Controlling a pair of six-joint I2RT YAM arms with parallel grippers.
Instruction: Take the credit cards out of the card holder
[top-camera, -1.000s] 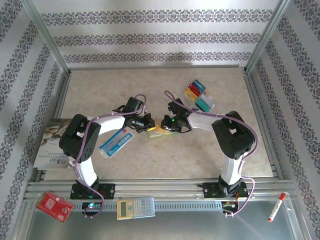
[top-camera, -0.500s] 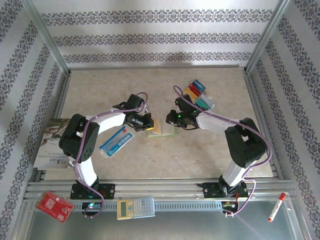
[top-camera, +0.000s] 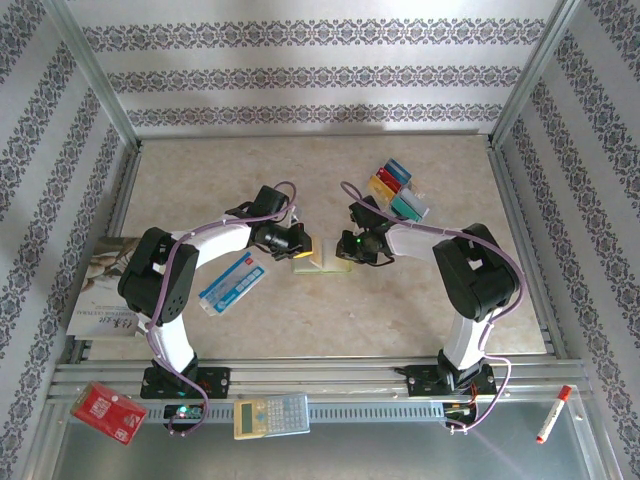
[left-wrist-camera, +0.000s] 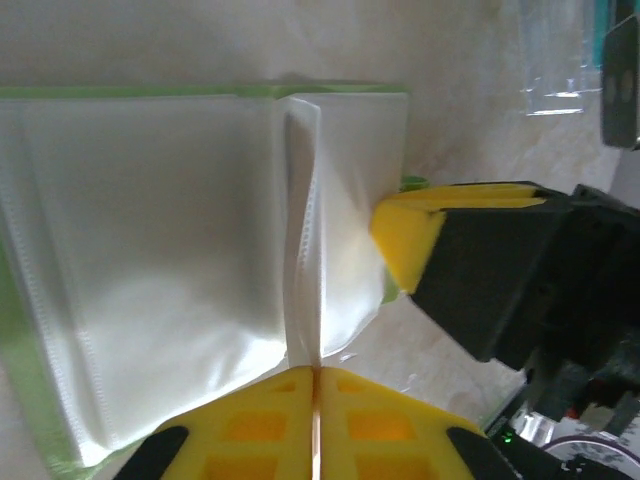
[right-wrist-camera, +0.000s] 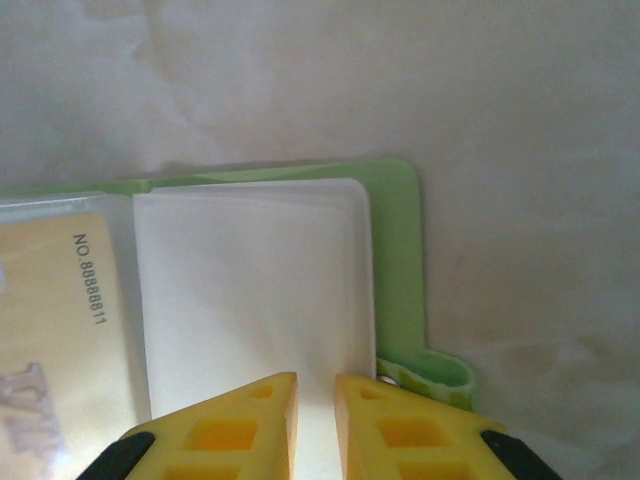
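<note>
When viewed from overhead: card holder spread open on the desk, left end effector and right end effector touching it from either side; credit cards heaped well apart, far right.

From the left wrist: left fingers pinched shut on a clear sleeve leaf of the card holder; right fingertip at the opposite page's outer edge.

From the right wrist: fingers almost closed, white sleeve between them; yellowish numbered card lodged in the adjoining clear pocket.
</note>
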